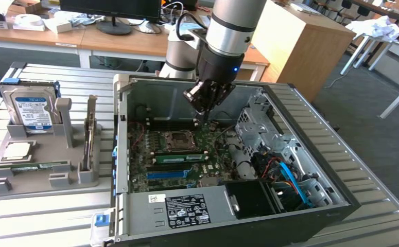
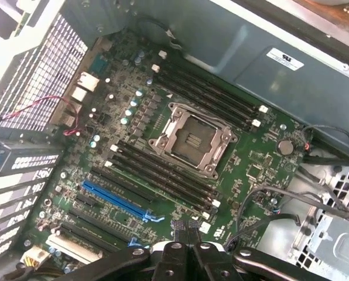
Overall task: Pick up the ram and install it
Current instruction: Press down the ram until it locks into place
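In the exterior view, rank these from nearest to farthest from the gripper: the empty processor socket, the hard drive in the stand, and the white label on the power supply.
1. The processor socket, on the motherboard just below the shut gripper.
2. The power supply label, at the case's near edge.
3. The hard drive, upright in the grey stand outside the case, on the exterior view's left.

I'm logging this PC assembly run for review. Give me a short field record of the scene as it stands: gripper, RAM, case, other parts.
gripper: shut, empty, over the motherboard inside the open case
ram: green stick lying across the board, below the CPU socket
tray: grey holder outside the case, on the exterior view's left
hard drive: upright in the holder
processor chip: flat on the holder
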